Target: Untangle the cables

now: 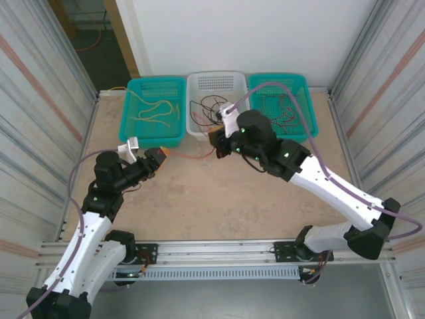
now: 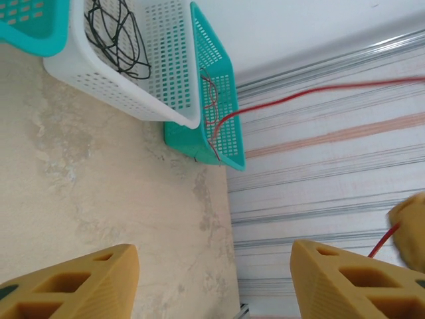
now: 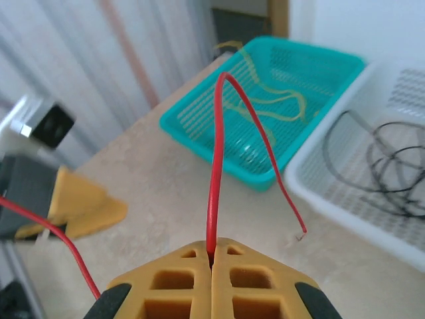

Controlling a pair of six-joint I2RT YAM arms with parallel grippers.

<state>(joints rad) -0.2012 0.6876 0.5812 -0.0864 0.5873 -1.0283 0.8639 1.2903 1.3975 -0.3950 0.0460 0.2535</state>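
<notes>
3 baskets (image 1: 156, 138) in row at table (image 1: 199, 199) rear, cables (image 1: 154, 109) in each; one cable (image 1: 192, 157) before mid basket (image 1: 199, 131)

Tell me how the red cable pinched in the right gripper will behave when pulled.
Likely springy rather than limp: above the shut right gripper the red cable stands up in an arch before its end droops. Probably very light, being far thinner than the gripper holding it. It might slip from the grip under tension, since it looks thin and smooth.

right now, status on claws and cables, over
Status: left claw open, empty. right claw shut on red cable. Cable trails toward left claw. Nothing blocking.
</notes>
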